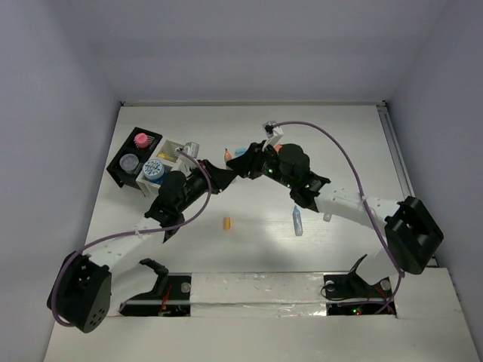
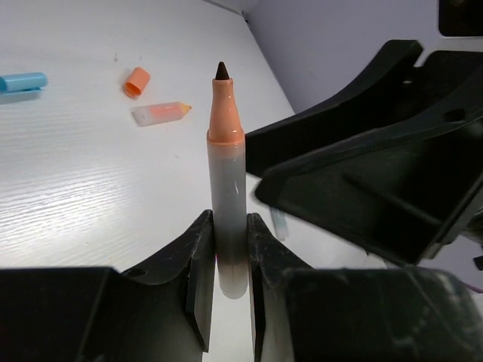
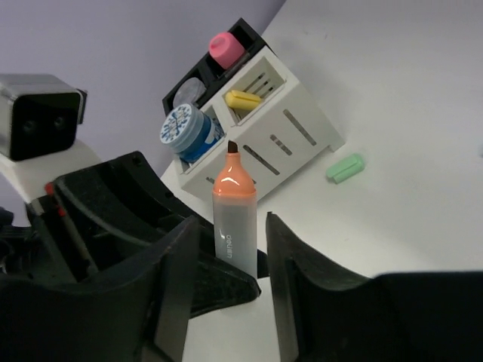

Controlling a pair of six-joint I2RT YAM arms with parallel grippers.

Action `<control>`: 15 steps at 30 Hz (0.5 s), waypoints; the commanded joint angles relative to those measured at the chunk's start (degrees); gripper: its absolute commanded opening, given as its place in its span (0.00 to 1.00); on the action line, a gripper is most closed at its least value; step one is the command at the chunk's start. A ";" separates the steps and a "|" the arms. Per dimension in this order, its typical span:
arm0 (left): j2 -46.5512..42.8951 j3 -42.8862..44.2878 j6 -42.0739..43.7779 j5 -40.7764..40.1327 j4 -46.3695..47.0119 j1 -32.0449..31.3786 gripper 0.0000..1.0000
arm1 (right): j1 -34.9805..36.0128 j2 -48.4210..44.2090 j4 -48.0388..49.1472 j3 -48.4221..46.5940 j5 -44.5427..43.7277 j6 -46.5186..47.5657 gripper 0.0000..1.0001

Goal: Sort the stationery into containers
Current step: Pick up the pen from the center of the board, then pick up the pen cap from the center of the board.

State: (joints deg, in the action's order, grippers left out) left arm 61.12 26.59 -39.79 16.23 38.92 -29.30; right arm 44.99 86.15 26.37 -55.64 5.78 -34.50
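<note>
While the left claw (image 2: 230,226) grips the clear barrel of an uncapped orange highlighter (image 2: 226,173), the right claw (image 3: 232,225) brackets it, open, fingers (image 3: 177,279) clear of both sides. Beyond lie an orange cap (image 2: 136,81) and a blue piece (image 2: 21,81). Farther off, the white box (image 3: 294,143) holds a yellow stick (image 3: 243,99) and a blue-lidded tub (image 3: 183,124); a green cap (image 3: 346,167) lies beside.
</note>
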 commanded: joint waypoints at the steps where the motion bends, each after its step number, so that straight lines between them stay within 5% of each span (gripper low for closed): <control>1: -4.25 -2.41 3.05 -2.69 -1.65 0.38 0.00 | -0.43 -4.06 -0.08 -1.66 1.60 -0.30 0.48; 6: -8.82 -4.88 5.07 -3.22 -3.76 0.38 0.00 | -3.05 -6.95 -3.25 -2.11 2.22 -0.04 0.61; 15: -11.64 -9.53 9.46 3.62 3.25 -0.14 0.00 | -16.68 -4.25 -15.81 -4.03 3.11 2.15 0.55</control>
State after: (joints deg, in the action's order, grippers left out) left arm 50.61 18.96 -33.21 15.57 35.35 -29.17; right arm 31.79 79.90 17.54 -56.40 9.04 -34.28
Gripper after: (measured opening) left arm 0.143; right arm 0.565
